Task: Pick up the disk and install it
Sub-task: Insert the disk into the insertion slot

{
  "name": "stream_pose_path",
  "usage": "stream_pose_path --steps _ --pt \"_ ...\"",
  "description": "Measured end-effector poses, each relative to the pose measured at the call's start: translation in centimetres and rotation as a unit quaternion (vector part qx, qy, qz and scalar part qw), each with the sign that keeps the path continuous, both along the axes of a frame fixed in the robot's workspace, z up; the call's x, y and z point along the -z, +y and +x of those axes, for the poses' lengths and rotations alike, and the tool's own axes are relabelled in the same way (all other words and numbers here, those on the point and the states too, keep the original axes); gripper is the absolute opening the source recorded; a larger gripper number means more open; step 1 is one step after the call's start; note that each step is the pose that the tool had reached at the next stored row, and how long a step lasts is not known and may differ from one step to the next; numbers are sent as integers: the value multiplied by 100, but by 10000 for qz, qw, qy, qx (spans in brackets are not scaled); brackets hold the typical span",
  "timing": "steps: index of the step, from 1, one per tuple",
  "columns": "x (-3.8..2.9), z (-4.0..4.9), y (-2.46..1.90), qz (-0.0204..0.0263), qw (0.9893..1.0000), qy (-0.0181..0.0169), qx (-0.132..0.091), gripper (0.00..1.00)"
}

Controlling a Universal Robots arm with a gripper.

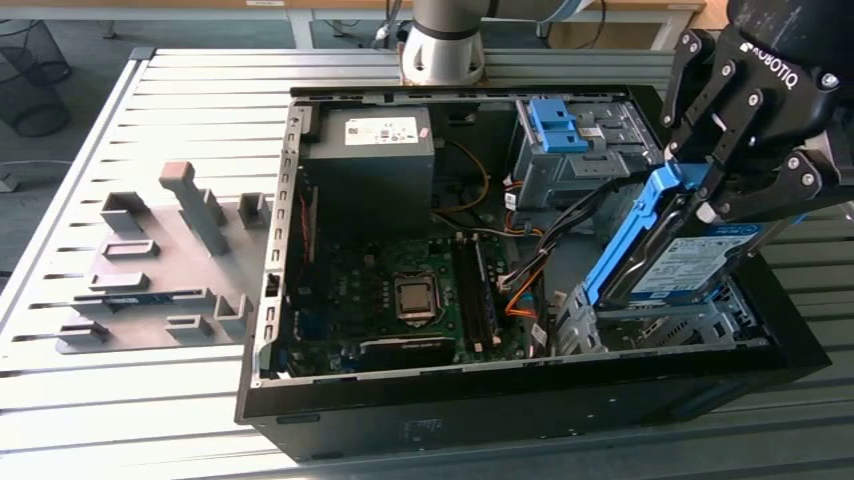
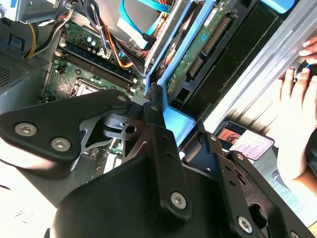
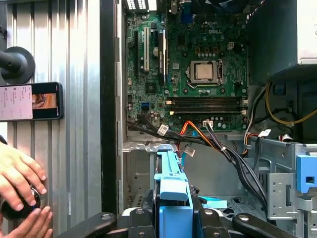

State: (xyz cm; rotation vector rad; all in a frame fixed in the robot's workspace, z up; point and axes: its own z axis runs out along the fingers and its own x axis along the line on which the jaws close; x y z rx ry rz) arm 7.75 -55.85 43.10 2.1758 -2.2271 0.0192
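Claw point(image 1: 707, 195) clamped shut on the disk point(image 1: 674, 262), fingers gripping its upper end across the blue rails. Disk hangs tilted, label facing out, lower end down at the drive cage point(image 1: 661, 325) in the near corner of the case point(image 1: 534, 400), directly below the claw; can't tell if it has entered the slot or just touches the cage rim. In the second wrist view the disk point(image 2: 198, 54) runs away from the claw point(image 2: 153, 106) with its green circuit side and connector showing, blue rail point(image 2: 176, 119) pinched at the fingers. In the first wrist view the rail point(image 3: 171, 181) sticks straight out from between the fingers, over the cage floor. Beyond the claw: motherboard point(image 1: 400, 290) with silver CPU in its socket, orange and black cables point(image 1: 534, 270) running beside the disk. Farther off in the case, a second cage with a blue bracket point(image 1: 554, 125), and the grey power supply point(image 1: 374, 150). Outside the case wall, beside the claw in the first wrist view: a person's hands point(image 3: 20, 191) on a black object, and a phone point(image 3: 29, 101) lying on the slatted table point(image 3: 74, 64).
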Motion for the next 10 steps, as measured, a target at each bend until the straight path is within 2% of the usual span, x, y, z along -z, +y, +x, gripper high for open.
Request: stream_pose_path --steps 8,9,10 --pt "9 0 0 2 10000 -1 0 37" --pt "25 0 -1 3 10000 0 0 44" --pt "42 0 -2 2 10000 0 0 44"
